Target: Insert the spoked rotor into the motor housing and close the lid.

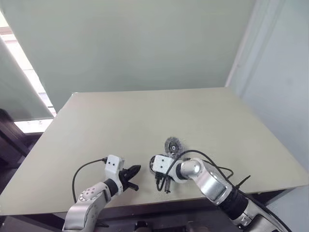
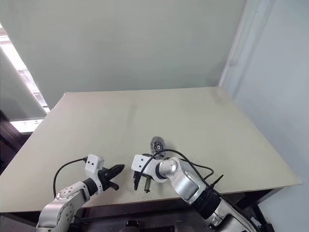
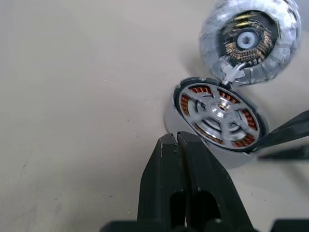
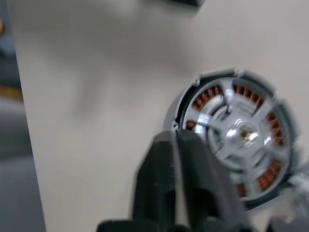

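Spoked rotor seated in motor housing; lid at its 12 o'clock. Left gripper, right gripper clenched empty.

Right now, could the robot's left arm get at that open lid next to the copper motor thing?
Probably yes: bare table lies between the left gripper and the lid, though the motor housing sits partly between.

A broad beige rectangular table is standing against a plain pale green wall, while daylight is coming through a bright window beside it.
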`<state>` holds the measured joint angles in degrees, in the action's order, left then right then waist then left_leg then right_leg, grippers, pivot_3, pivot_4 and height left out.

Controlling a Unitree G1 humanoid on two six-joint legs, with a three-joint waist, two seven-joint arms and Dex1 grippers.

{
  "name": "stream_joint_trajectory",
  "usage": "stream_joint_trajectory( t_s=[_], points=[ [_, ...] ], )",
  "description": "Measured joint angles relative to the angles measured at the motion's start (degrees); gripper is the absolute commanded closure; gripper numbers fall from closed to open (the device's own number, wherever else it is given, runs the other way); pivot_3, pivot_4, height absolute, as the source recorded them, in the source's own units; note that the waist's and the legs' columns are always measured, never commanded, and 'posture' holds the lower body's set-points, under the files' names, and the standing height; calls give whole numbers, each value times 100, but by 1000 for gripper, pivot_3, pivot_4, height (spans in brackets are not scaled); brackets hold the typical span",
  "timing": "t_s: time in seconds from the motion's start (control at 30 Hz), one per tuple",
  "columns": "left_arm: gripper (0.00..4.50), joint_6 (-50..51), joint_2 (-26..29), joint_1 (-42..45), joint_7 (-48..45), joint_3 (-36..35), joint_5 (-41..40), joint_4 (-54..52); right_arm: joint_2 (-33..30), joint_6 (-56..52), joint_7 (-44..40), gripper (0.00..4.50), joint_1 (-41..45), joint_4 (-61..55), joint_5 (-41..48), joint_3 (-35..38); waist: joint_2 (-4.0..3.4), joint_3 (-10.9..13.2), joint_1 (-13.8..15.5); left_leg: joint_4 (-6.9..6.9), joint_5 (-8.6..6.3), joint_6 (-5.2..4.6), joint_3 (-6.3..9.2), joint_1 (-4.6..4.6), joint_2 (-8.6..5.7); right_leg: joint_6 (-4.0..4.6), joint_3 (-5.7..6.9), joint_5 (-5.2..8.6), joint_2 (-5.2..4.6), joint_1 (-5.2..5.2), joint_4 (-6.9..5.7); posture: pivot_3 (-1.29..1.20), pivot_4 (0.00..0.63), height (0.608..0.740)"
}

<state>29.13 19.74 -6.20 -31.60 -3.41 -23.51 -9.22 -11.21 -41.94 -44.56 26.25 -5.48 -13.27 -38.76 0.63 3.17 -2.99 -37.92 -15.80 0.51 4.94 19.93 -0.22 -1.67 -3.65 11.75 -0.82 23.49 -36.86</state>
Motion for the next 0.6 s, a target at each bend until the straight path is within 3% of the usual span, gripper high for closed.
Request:
stream_joint_trajectory(
  t_s=[0.2, 0.6],
  points=[
    [4500, -37, -15, -3, -1, 2, 13, 0, 478, -1631, 179, 4417, 41, -523, 168, 27, -2, 1, 2, -1, 0, 1, 2, 0, -1, 1, 2, 0, -2, -1, 1, 0, 0, 740],
    [4500, -85, -14, 0, -2, -2, 19, 19, 14, -1234, 215, 4417, 119, -594, 423, -228, -2, 1, -6, 5, -1, 1, 3, 3, 0, 1, 6, 1, -2, 4, 7, 0, 0, 740]
  ],
)
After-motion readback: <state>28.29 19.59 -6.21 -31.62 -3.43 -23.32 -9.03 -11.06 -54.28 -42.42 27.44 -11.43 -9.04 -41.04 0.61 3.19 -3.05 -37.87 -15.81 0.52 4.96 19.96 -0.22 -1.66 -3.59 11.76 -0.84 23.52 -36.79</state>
